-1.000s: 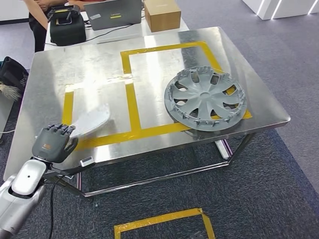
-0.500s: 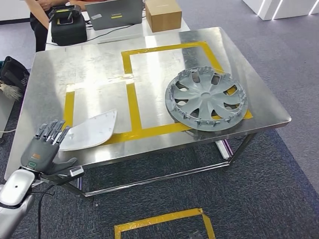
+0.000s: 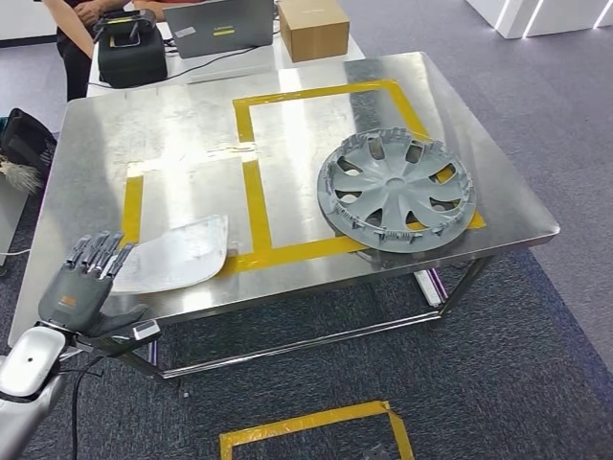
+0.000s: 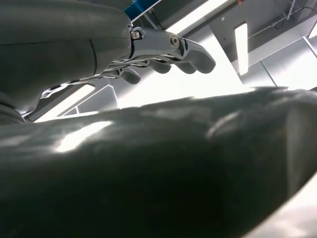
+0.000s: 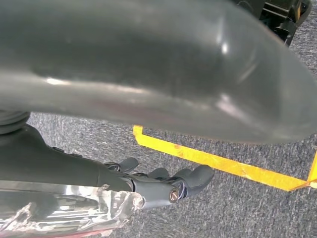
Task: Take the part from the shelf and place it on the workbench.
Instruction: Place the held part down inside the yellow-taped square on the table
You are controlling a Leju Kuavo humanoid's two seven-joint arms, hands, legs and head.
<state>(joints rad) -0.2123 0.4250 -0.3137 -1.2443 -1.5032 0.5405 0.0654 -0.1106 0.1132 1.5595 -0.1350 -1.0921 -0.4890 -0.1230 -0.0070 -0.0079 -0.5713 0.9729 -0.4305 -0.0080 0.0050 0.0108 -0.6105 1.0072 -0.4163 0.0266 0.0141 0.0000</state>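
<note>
We see the part (image 3: 173, 255), a thin pale panel with one curved edge, lying flat on the steel table (image 3: 94, 144) near its front left edge, partly inside the left of the two fields marked out in yellow tape (image 3: 255, 192). The part lies across the front strip of tape. Nothing holds it.

Our left hand (image 3: 80, 287) hangs at the table's front left corner, just beside the part's near end and apart from it. Its fingers (image 3: 98, 251) are stretched out and spread, pointing over the table edge toward the part, and the hand holds nothing. In the left wrist view the same fingers (image 4: 179, 47) reach out straight against bright ceiling lights, with nothing between them.

Our right hand (image 5: 164, 186) appears in the right wrist view, above grey carpet (image 5: 232, 208) crossed by a line of yellow floor tape (image 5: 220, 162). Its fingers lie loosely forward and nothing sits in them; a crumpled clear wrapping (image 5: 75, 208) covers the arm just behind the hand.

On the right half of the table a grey wheel cover (image 3: 396, 189) lies flat, overlapping the tape at the front right corner of the right field, well apart from the part. Behind the table stands a second surface carrying a laptop (image 3: 216, 24), a cardboard box (image 3: 312, 27) and a black bag (image 3: 130, 48), and a person (image 3: 72, 38) stands at its left end.
</note>
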